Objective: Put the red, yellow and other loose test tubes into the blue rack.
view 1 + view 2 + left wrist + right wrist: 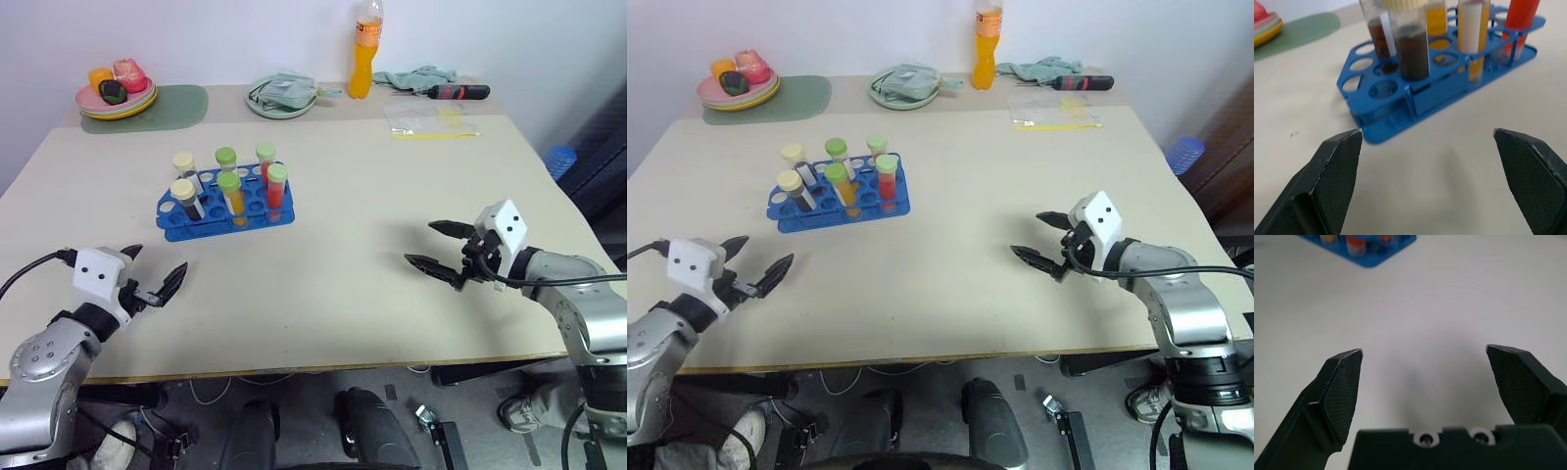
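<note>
Tubes stand upright in the blue rack (225,208): six capped ones, two with cream caps (183,188) at the rack's left end and four with green caps (228,181), holding dark, yellow and red contents. No loose test tube lies on the open bench (343,255) around the rack or between the arms, so the loading looks finished, or very nearly so, as far as these views reach. The clutter along the bench's far edge, with plates, an orange bottle (364,49) and a plastic bag (433,119), shows no tube that can be made out.

Both hands hang empty just above the bench with their fingers spread wide. The left hand (155,275) sits near the bench's front edge, and the rack lies ahead of it and a little toward the robot's right, near but clearly apart; in its wrist view the rack's near corner sits beyond the two fingertips (1342,152). The right hand (438,248) points inward toward the rack, which stands well apart from it across bare bench, ahead and off to the robot's left.
</note>
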`<act>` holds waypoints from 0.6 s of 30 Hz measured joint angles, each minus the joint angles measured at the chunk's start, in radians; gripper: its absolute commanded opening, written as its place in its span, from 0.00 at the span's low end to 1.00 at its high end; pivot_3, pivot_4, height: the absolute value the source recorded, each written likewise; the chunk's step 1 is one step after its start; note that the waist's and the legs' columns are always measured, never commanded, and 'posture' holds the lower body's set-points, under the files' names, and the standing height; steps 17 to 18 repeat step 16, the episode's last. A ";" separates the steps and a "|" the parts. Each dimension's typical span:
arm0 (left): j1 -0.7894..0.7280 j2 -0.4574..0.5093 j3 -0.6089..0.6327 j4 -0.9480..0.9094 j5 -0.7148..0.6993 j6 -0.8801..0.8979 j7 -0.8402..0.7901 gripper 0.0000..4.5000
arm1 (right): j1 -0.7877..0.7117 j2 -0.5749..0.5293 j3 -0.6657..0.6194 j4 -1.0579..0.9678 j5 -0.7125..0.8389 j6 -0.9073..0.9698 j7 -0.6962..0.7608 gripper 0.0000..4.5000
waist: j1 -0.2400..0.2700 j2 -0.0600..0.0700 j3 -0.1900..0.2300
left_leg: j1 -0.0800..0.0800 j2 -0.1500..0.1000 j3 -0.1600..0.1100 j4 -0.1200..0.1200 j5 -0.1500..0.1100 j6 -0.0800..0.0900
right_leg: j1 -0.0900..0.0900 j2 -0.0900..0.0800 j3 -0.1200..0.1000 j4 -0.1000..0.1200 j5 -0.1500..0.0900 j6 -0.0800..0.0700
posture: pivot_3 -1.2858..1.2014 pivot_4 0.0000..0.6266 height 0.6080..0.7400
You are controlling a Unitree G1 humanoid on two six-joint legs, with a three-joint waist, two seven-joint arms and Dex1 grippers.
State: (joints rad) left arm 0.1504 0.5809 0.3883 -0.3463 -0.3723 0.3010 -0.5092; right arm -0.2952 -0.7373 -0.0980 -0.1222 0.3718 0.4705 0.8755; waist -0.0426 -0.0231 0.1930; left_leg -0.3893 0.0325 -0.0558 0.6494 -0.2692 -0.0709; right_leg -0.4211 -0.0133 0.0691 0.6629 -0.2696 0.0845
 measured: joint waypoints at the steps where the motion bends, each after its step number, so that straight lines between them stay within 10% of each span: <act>1: 0.000 -0.002 0.000 0.000 0.003 -0.004 0.000 0.98 | -0.001 0.006 0.005 0.002 -0.005 -0.004 -0.002 1.00 | 0.000 0.000 0.000 | 0.000 0.000 0.000 0.000 0.000 0.000 | 0.000 0.000 0.000 0.000 0.000 0.000 | 0.52 0.24 1.00; 18: -0.035 -0.016 -0.023 0.016 0.020 0.016 0.007 0.98 | 0.044 0.028 0.012 0.012 -0.017 -0.015 -0.017 1.00 | 0.001 0.000 0.000 | 0.000 0.000 0.000 0.000 0.000 0.000 | 0.000 0.000 0.000 0.000 0.000 0.000 | 0.52 0.24 1.00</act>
